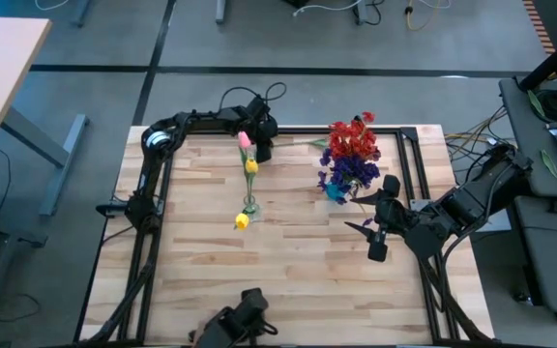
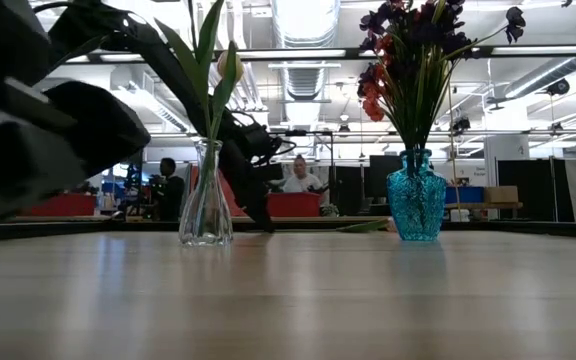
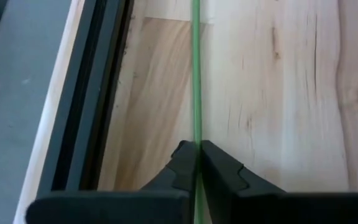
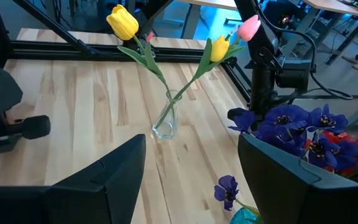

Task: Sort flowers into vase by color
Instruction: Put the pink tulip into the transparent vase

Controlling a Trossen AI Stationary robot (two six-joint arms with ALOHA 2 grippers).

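High view: a pale wood table [image 1: 288, 261] framed by dark rails stands on grey floor, a desk beside it. The left gripper [image 1: 262, 147] is at the far edge, its jaws clamped on the stem of a pink tulip [image 1: 244, 140]. A clear vase [image 1: 249, 205] near the middle holds two yellow tulips [image 1: 250, 166]. A blue vase [image 1: 336, 191] toward the right edge holds red and purple sprays [image 1: 352, 145].

Low view: both vases stand upright, well apart; an office with seated people lies behind.

Left wrist view: only here does the green stem [image 3: 196, 81] show pinched between the closed fingers [image 3: 182, 165].

Right wrist view: the right gripper [image 4: 191, 180] hangs with jaws apart, empty, near the blue vase.
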